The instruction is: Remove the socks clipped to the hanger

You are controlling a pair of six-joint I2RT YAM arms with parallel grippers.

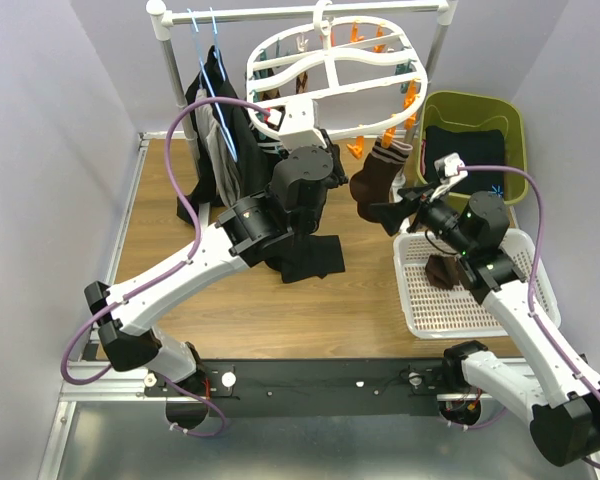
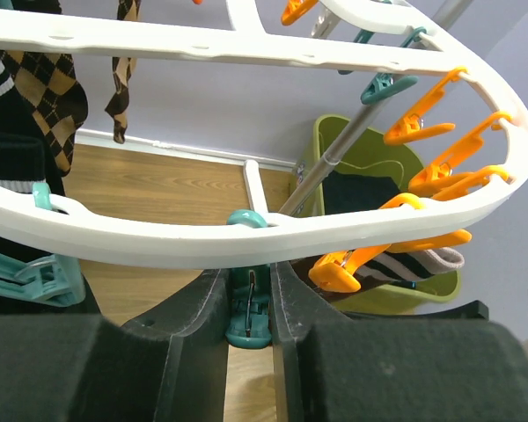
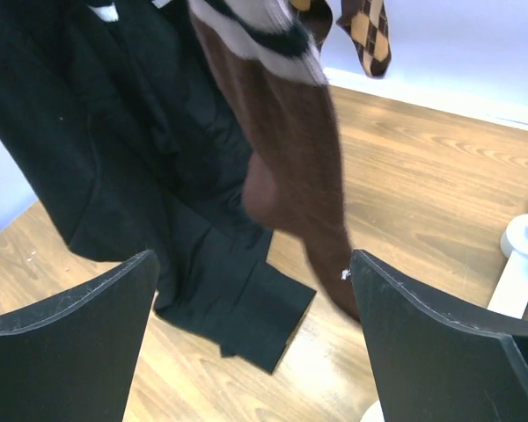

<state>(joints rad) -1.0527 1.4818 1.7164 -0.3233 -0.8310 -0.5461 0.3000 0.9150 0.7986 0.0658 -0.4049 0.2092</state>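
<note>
Basket (image 1: pixel 430 312) with sock (image 1: pixel 442 271), bin (image 1: pixel 442 104) with dark cloth (image 1: pixel 465 150)

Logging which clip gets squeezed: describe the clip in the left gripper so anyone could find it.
Find the white oval hanger. From its near rim the teal clip dangles straight down, pinched between the black fingers of the left gripper. Its right-hand neighbours are orange clips, and another teal clip on the left hangs outside the fingers.

Dark socks (image 1: pixel 375 178) hang clipped to a white oval hanger (image 1: pixel 332 62)
One brown sock (image 3: pixel 290 158) with a white-striped cuff dangles below the right rim; brown diamond-patterned ones (image 2: pixel 48 88) hang at the left, among orange and teal clips (image 2: pixel 422 132)
</note>
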